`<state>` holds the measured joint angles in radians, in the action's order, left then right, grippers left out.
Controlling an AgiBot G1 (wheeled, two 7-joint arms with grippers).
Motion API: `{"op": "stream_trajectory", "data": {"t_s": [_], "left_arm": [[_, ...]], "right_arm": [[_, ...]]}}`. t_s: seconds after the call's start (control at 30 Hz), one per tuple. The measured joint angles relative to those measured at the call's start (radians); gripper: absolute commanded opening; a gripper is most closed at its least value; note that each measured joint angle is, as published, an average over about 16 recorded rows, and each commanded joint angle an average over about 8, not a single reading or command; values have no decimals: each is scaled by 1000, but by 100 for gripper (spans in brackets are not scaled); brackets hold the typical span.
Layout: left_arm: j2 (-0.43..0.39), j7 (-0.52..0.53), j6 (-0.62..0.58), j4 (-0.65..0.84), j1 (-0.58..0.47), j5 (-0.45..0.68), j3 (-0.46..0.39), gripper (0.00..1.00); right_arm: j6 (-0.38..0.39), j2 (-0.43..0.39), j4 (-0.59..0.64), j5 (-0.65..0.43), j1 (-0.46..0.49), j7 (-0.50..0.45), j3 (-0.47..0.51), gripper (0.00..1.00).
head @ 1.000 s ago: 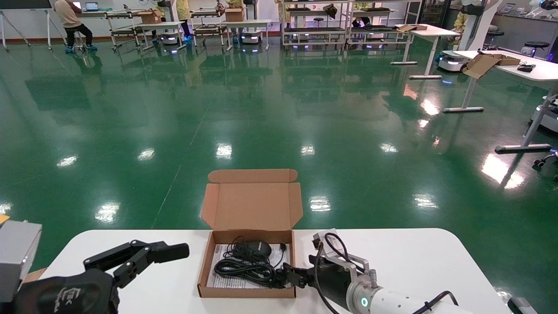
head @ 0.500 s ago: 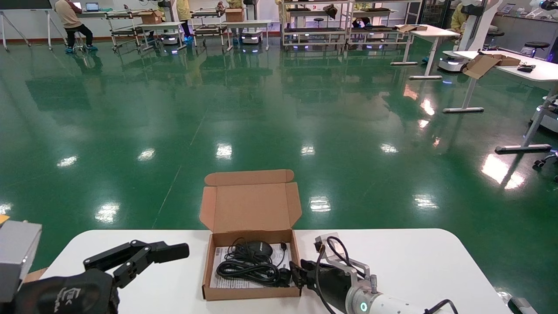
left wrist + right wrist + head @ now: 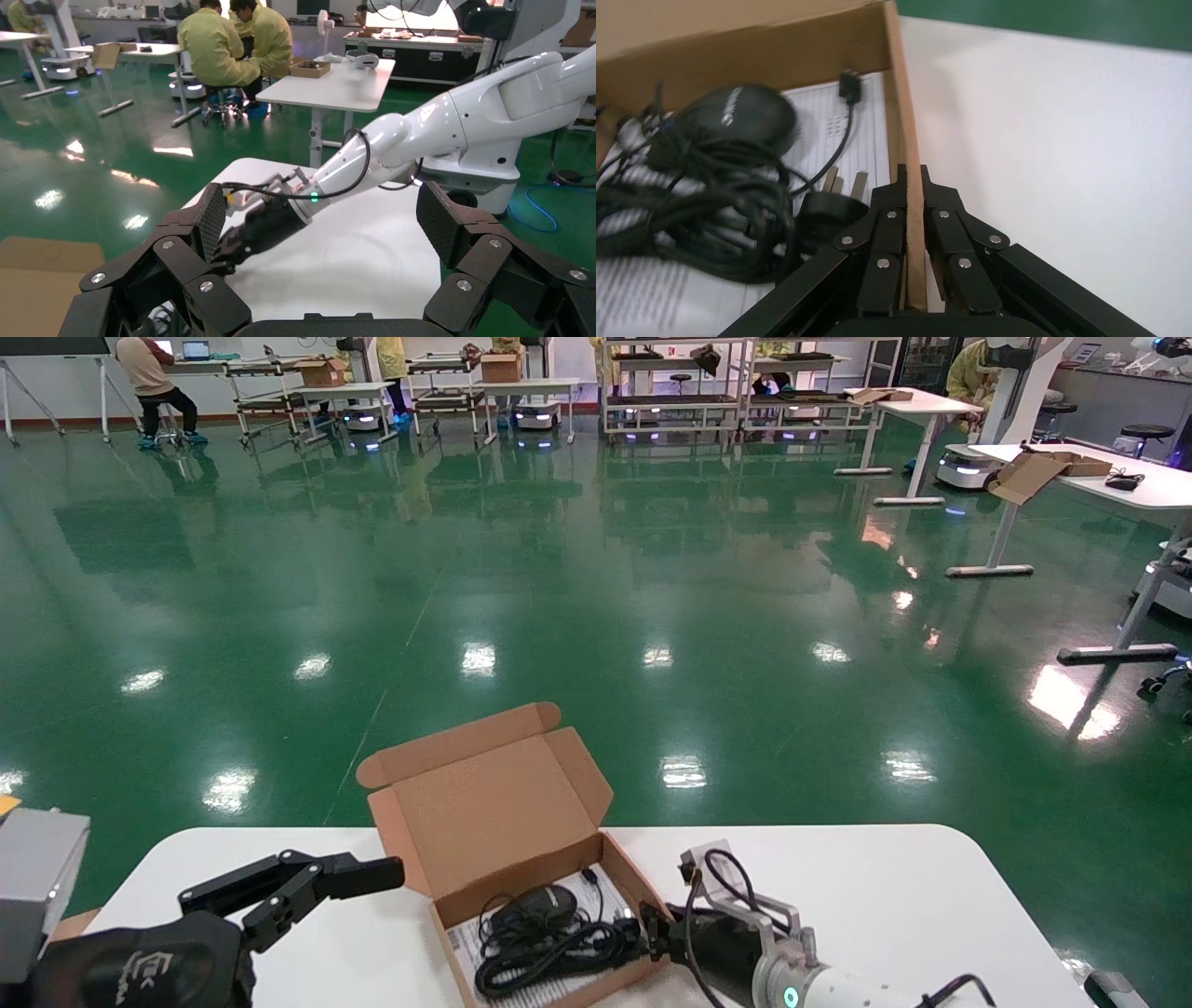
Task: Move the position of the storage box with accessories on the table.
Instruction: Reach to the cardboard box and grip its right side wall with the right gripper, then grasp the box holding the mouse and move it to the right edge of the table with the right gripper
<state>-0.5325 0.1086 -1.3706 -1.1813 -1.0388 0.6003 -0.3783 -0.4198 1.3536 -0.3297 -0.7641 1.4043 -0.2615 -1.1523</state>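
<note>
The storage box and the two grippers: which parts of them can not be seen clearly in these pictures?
- Storage box: in the head view its near corner is cut off by the bottom edge.
- Paper sheet: the print is too small to read, and the cable covers much of it.
- Left gripper: the head view shows it only from the side.
- Right gripper: its lower fingertips are hidden by the box wall.

Open brown storage box [image 3: 507,822] skewed on white table [image 3: 885,896], holding mouse [image 3: 538,905], cable [image 3: 549,952]

The storage box [image 3: 521,859] has its near corner cut off at the frame's bottom edge.
</note>
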Motion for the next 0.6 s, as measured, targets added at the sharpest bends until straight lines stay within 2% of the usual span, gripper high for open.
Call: {"op": "stream_trajectory", "data": {"t_s": [0.33,0.6], "left_arm": [[0,0,0,0,0,0,0,100],[0,0,0,0,0,0,0,100]], "right_arm": [[-121,-32,80,31,72,118,29,0],[-251,-105,148,60,154,208,62,0]]}}
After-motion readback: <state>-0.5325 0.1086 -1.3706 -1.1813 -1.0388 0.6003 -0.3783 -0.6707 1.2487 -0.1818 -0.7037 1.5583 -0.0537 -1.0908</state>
